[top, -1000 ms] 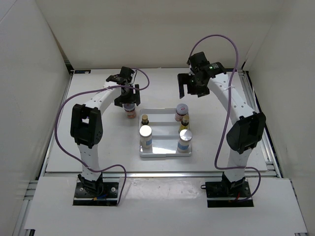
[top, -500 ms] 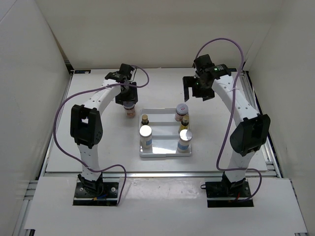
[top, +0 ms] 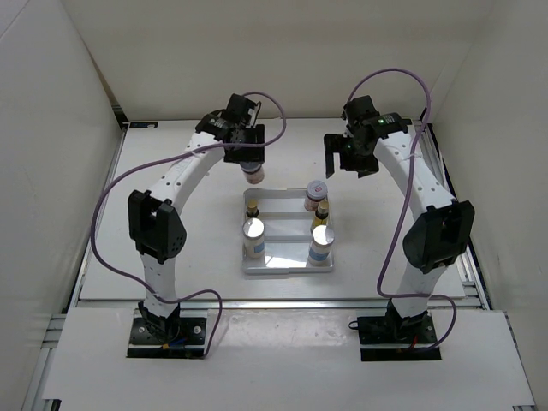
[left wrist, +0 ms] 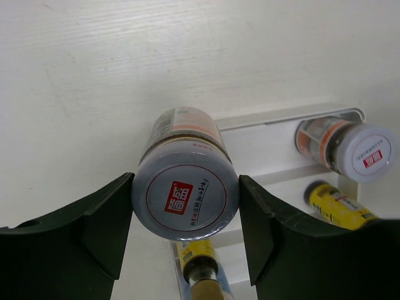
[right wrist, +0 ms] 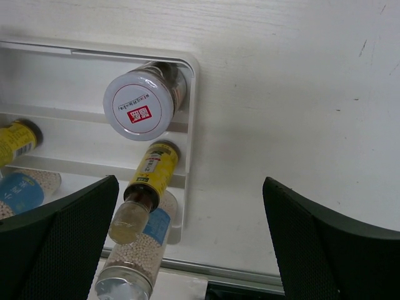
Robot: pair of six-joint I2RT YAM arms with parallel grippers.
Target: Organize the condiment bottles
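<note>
1. Holding one squat pink jar (top: 254,176), the left gripper (left wrist: 185,181) is squeezing it by the round lid, with one jaw pressing on each side.
2. The jar is hanging straight down between those jaws. It is looking lifted up off the table (top: 171,223), not standing on it.
3. The white tray (top: 287,271) is lying just past the left jaws, low and off to one side of them. Its bare spot (left wrist: 262,142) at the back is showing right beside the held jar.
4. The right gripper (right wrist: 190,187) is hovering with its jaws wide apart. Nothing is sitting between them, and they are touching nothing.
5. Down below the right jaws, the other pink jar (right wrist: 139,105) is standing in the back corner of the tray, nearer one jaw than the other.
6. Two yellow droppers (right wrist: 150,178) are standing on the middle step, one under each side of the tray. Two white bottles (top: 253,233) are standing on the front step, farthest from both sets of jaws.
7. So five bottles are already sitting in the tray, in neat pairs, and the back pair is missing one jar.
8. The job is looking almost done. What is left is moving the held jar over the bare spot, lowering it beside its twin, and opening the left jaws. The lid is round and smooth, so it could be slipping if the squeeze is weak.
</note>
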